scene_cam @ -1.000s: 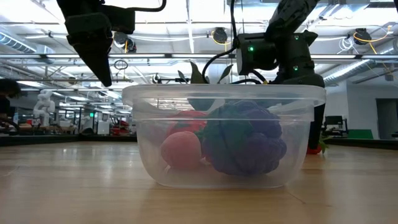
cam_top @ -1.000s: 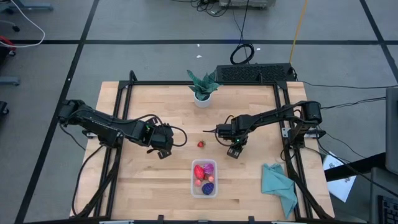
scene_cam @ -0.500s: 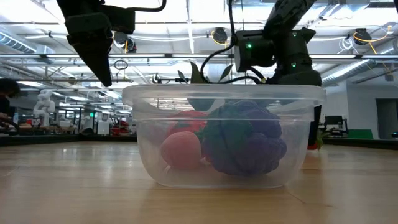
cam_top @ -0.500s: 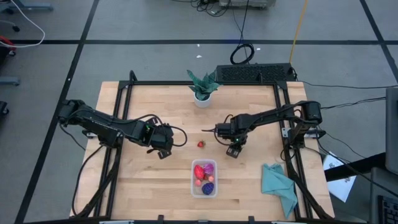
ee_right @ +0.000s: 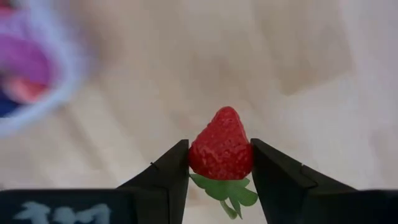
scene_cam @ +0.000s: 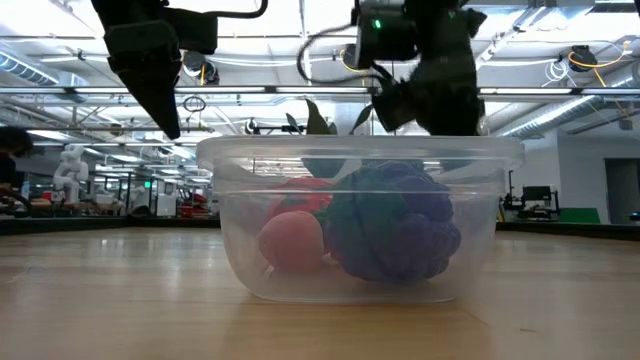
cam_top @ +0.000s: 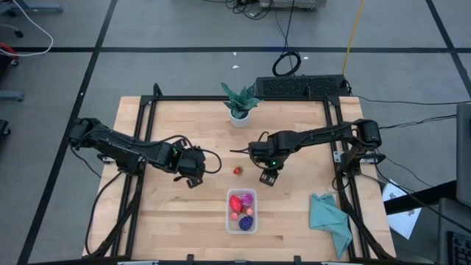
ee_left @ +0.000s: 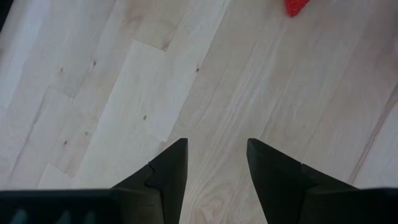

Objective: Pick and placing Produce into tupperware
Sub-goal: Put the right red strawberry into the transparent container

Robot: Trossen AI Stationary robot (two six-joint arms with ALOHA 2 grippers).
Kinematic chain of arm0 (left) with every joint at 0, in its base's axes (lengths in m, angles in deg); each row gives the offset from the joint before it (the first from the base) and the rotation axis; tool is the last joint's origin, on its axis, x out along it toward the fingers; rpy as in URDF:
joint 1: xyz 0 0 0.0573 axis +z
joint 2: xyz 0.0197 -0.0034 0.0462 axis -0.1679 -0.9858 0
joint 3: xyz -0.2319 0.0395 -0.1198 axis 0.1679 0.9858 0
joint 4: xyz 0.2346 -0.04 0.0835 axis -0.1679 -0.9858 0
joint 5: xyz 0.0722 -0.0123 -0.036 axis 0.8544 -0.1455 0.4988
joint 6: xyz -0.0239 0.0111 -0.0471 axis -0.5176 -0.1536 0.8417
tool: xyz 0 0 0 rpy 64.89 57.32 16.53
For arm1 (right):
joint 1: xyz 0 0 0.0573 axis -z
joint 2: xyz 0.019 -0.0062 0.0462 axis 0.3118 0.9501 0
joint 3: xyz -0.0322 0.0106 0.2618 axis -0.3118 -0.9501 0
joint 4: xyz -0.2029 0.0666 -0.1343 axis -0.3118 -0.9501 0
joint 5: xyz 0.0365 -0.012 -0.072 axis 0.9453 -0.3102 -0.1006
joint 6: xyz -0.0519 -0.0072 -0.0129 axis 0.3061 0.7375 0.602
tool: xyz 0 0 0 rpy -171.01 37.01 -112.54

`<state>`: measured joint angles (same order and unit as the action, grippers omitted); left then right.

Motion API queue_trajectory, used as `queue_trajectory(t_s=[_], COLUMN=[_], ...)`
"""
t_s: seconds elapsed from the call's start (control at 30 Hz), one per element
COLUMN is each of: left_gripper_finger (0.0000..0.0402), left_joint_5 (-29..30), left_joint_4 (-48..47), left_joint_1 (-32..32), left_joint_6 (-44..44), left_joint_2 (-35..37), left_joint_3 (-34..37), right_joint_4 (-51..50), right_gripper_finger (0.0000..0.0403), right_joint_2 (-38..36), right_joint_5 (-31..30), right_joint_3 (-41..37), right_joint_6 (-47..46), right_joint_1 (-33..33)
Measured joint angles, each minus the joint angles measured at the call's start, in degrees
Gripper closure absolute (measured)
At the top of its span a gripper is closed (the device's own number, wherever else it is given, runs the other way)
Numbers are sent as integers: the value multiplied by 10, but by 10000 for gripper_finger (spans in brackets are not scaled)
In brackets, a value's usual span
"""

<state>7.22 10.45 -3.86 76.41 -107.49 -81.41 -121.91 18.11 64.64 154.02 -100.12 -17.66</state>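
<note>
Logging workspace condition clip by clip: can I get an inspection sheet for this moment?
Surface: wooden table, no spills seen.
Job's things: tupperware near the front edge, holding red, pink and purple produce; a red piece loose on the table; a strawberry in the right gripper.
Clutter: plant at the back edge; cloth at the front right.
Grippers: left gripper open and empty above bare wood; right gripper shut on the strawberry, above the table behind the tupperware.
Cables: black coil on the floor behind the table.
Surroundings: a hall with ceiling lights; nobody at the table.
</note>
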Motion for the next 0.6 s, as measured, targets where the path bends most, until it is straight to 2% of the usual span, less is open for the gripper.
queue_trajectory(t_s=[0.27,0.6], left_gripper_finger=[231,231], left_joint_5=[10,16], left_joint_4=[-3,-30], left_joint_1=[0,0], left_joint_6=[-8,-8], left_joint_2=[0,0], left_joint_3=[0,0], right_joint_4=[46,176], right_gripper_finger=[259,259], right_joint_2=[0,0], right_joint_5=[33,70], right_joint_3=[52,61], right_joint_6=[-33,-84], right_joint_1=[-55,-137])
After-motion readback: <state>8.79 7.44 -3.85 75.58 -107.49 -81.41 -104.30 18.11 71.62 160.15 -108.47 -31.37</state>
